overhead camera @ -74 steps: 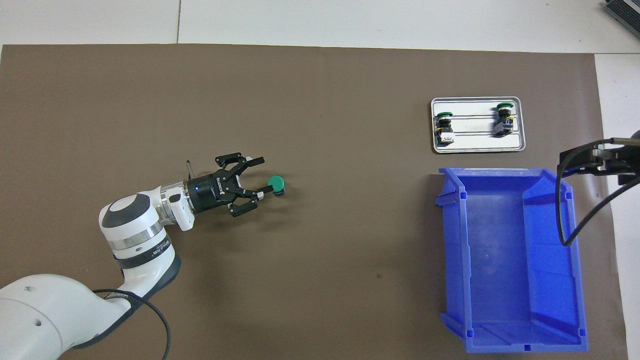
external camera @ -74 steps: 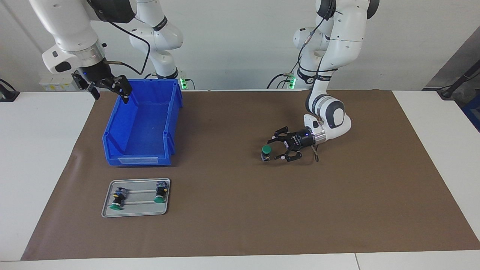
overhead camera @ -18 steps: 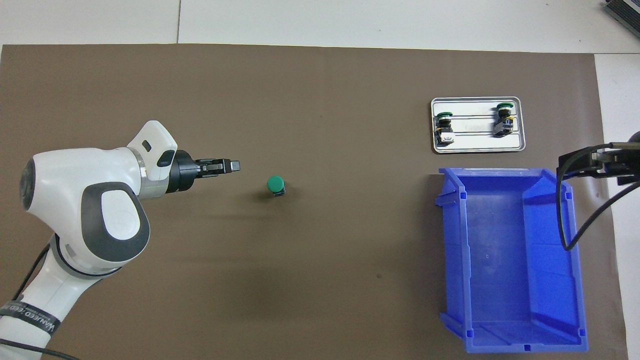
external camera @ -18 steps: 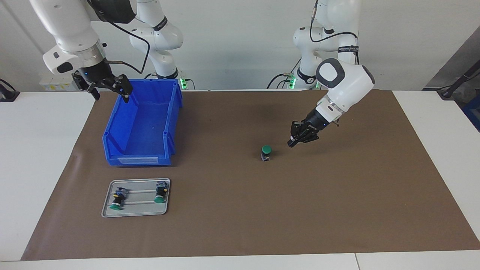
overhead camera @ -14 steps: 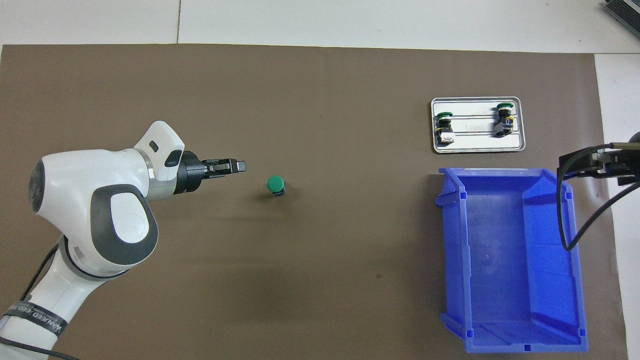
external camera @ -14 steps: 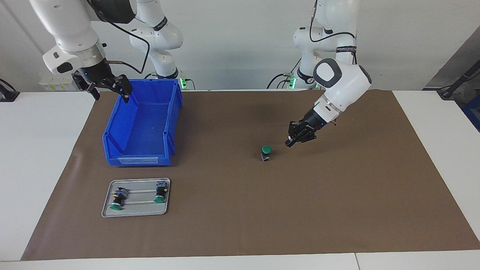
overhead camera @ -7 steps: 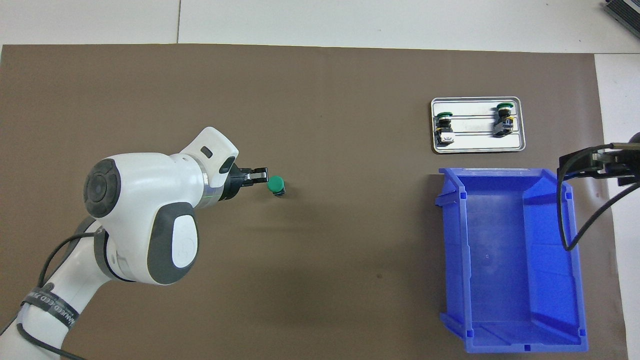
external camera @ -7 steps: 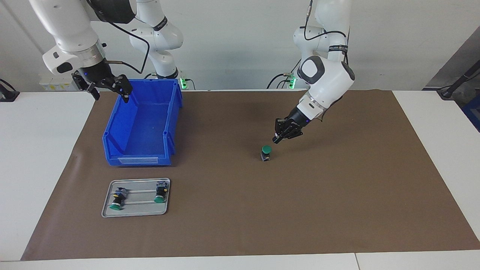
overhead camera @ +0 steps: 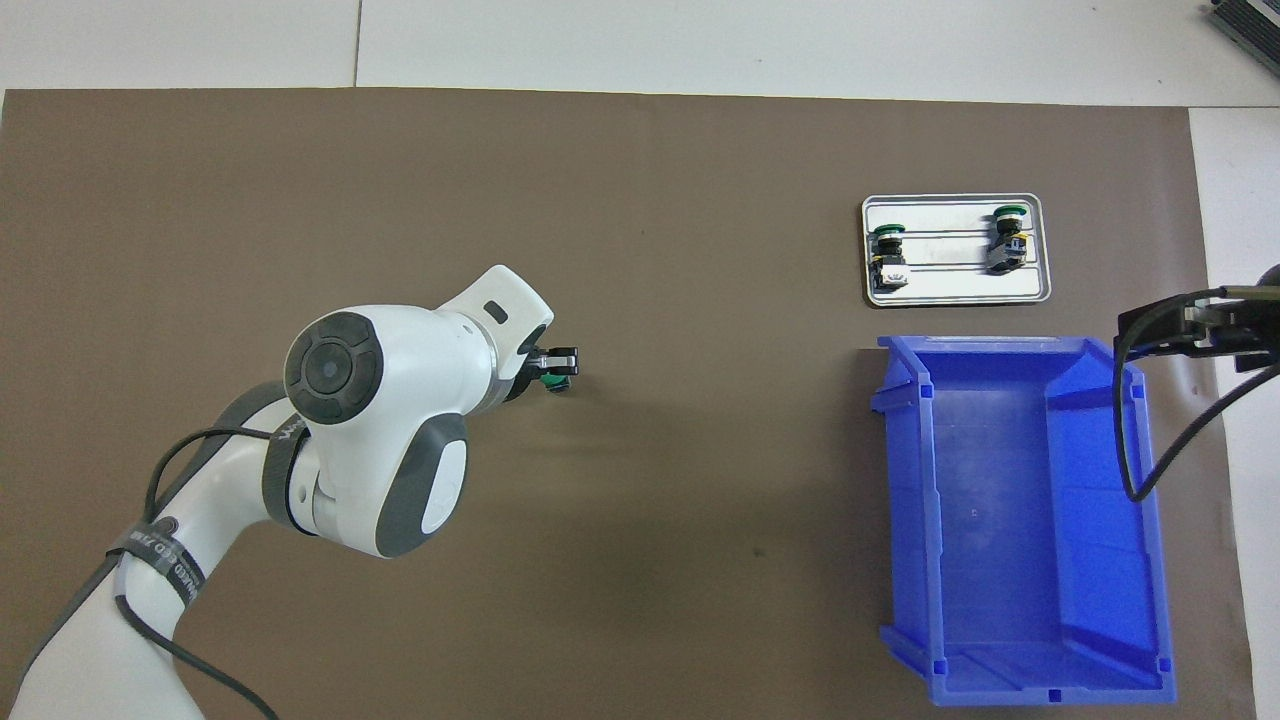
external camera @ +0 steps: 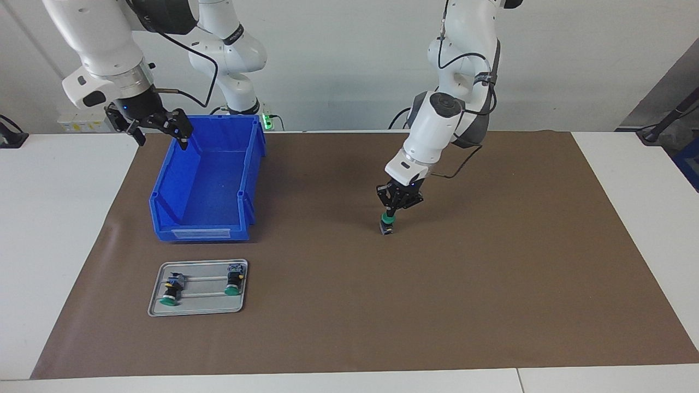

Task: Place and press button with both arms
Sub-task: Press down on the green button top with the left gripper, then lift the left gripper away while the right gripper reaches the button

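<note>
Left gripper (external camera: 390, 215), black and two-fingered, points straight down with its fingertips closed together and resting on the round green cap of a small push-button switch (external camera: 387, 224). It holds nothing; the closed tips only touch the cap from above. The switch stands upright on its black body on a brown mat (external camera: 491, 284) that covers the middle of the white worktop (external camera: 60, 229), roughly midway along the mat. In the overhead view the left arm's large white wrist covers most of the gripper, and only the black fingertips and a sliver of green cap (overhead camera: 553, 378) show past it.

Right gripper (external camera: 155, 124), also black, waits in the air over the edge of a blue plastic storage bin (external camera: 210, 180), at the corner farthest from the robots and toward the right arm's end of the worktop. Its fingers are spread wide apart and carry nothing. In the overhead view only part of this gripper (overhead camera: 1200, 325) and its black cable show at the frame's edge.

The bin is open-topped. Just beside it, farther from the robots, lies a small rectangular silver metal tray (external camera: 197, 308). Two more green-capped push-button switches lie on their sides in the tray: one (external camera: 171, 290) toward the right arm's end, the other (external camera: 234, 284) toward the middle of the mat, well apart from each other.
</note>
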Tool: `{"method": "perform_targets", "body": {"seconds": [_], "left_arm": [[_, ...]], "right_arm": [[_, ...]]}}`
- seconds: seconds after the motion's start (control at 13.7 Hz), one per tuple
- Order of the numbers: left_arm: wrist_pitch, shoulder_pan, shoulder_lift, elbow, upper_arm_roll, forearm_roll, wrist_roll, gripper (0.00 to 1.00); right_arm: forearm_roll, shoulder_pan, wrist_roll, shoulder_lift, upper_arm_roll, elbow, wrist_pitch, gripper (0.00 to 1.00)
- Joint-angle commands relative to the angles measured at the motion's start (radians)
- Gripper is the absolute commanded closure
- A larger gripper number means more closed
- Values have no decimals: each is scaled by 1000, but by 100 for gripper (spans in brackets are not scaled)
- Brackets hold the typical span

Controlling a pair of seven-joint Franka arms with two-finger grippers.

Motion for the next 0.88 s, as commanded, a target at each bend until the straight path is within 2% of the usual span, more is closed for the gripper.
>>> {"method": "perform_targets", "body": {"seconds": [0.0, 0.29, 0.66, 0.81], "left_arm": [[-30, -25, 51, 48, 15, 67, -28, 100], [-13, -27, 79, 34, 13, 92, -31, 100], [72, -27, 81, -37, 13, 95, -31, 100], [18, -27, 78, -5, 15, 95, -29, 100]], "right_arm": [[9, -10, -21, -28, 3, -36, 24, 0], [9, -10, -21, -29, 3, -36, 24, 0], [9, -10, -21, -29, 3, -40, 24, 0], [9, -10, -21, -29, 3, -40, 24, 0]]}}
